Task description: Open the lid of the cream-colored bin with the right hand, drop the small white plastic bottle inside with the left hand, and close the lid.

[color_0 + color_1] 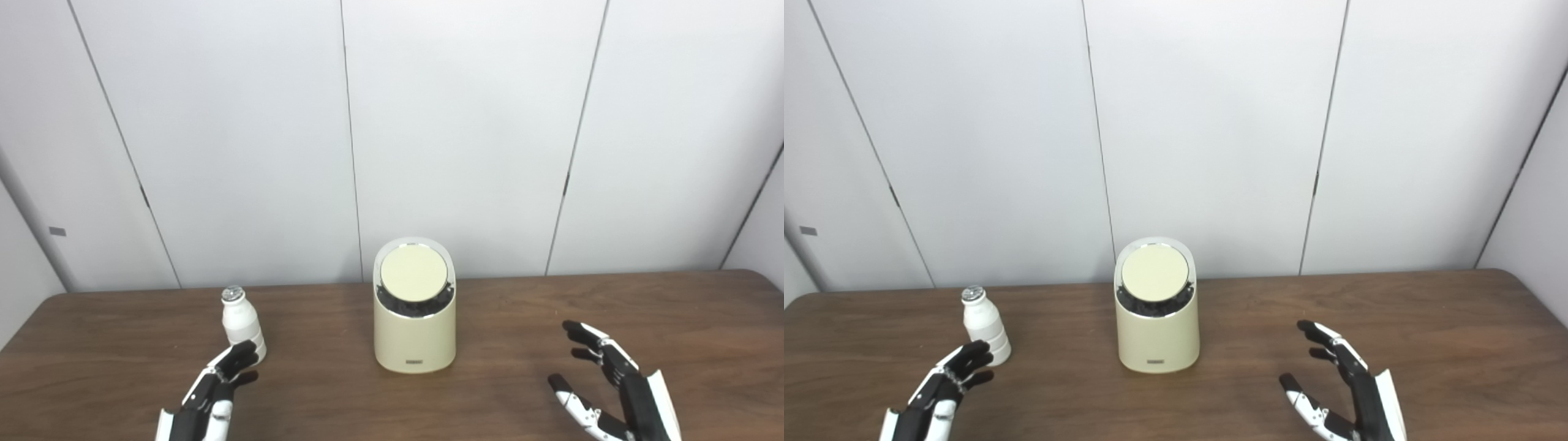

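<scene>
Bin (414, 334) lid (413, 273) shut, mid desk (527, 306). Left robot hand (211, 392) fingers apart, tips near bottle (241, 323); right robot hand (612, 386) splayed, empty.

Bottom edge crops both wrists; bin (414, 331) label illegible.

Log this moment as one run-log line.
bin: lid down | bottle: upright, left of bin | left robot hand: open by bottle | right robot hand: open

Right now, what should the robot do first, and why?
Probably reach the right hand toward the bin's lid. The lid looks closed, the bottle stands on the table by the left hand, and both hands are open, holding nothing.
</scene>
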Robot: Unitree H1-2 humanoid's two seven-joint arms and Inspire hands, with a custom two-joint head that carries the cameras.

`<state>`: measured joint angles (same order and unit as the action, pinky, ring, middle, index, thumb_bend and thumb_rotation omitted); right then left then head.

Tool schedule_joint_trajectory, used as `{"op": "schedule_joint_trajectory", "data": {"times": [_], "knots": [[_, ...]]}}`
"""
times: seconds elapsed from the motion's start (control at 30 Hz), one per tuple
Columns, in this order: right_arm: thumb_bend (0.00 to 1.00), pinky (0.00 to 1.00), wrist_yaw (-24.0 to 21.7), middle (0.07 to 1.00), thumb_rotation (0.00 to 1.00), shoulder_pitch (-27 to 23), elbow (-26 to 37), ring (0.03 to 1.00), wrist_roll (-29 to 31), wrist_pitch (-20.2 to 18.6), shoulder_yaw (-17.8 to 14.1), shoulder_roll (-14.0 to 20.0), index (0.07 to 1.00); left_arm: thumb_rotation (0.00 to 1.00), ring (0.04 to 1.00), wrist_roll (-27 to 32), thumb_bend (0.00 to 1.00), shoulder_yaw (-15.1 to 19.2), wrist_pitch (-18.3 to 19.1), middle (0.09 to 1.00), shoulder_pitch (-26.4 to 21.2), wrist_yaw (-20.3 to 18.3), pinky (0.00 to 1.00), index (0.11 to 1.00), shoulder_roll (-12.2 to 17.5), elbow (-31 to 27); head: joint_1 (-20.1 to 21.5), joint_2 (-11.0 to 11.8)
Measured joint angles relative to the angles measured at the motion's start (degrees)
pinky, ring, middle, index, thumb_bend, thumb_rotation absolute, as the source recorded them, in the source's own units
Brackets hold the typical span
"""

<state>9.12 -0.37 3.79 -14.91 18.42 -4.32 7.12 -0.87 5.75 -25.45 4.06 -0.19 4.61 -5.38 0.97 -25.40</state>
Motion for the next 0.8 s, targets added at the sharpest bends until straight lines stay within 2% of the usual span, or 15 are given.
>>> {"op": "schedule_joint_trajectory", "data": {"times": [0.1,0.2,0.4,0.43,0.5,0.73,0.8], "knots": [[0.22,0.72,-0.3,0.814,0.35,0.0,0.0,0.801,1.3,0.0,-0.2,0.0,0.759,0.79,0.820,0.0,0.22,0.0,0.0,0.843,1.1,0.0,0.75,0.830,0.0,-0.9,0.4,-0.3],[0.24,0.71,-0.7,0.808,0.40,0.0,-0.1,0.792,2.5,0.0,-0.6,0.1,0.756,0.78,0.811,0.0,0.23,0.0,0.2,0.835,1.6,0.0,0.74,0.823,-0.1,-1.0,0.4,-1.1],[0.24,0.71,-1.8,0.813,0.45,0.6,0.2,0.797,2.7,-0.2,-0.7,1.1,0.767,0.80,0.811,-0.4,0.23,-0.3,2.1,0.833,1.9,0.0,0.75,0.820,-1.0,-2.7,1.0,-2.5],[0.25,0.71,-2.0,0.812,0.45,0.8,0.5,0.796,2.7,-0.3,-0.8,1.3,0.766,0.80,0.812,-0.4,0.23,-0.4,2.5,0.834,2.0,0.0,0.76,0.820,-1.1,-3.2,1.1,-3.8],[0.25,0.71,-2.3,0.811,0.47,1.0,1.5,0.795,2.7,-0.6,-0.9,1.5,0.765,0.80,0.807,-0.4,0.23,-0.4,3.1,0.831,2.3,0.0,0.75,0.819,-1.1,-4.6,1.4,-4.8],[0.28,0.69,-3.9,0.805,0.50,1.4,4.1,0.791,5.8,-2.9,-1.3,1.8,0.751,0.78,0.818,0.9,0.24,-1.1,5.7,0.839,3.1,-0.2,0.75,0.830,-1.1,-7.9,1.8,-5.9],[0.25,0.70,-4.5,0.804,0.46,1.5,5.1,0.791,6.1,-3.1,-1.3,2.0,0.747,0.78,0.817,0.8,0.24,-1.1,6.8,0.839,3.1,-0.1,0.75,0.832,-1.3,-8.9,1.5,-6.1]]}}
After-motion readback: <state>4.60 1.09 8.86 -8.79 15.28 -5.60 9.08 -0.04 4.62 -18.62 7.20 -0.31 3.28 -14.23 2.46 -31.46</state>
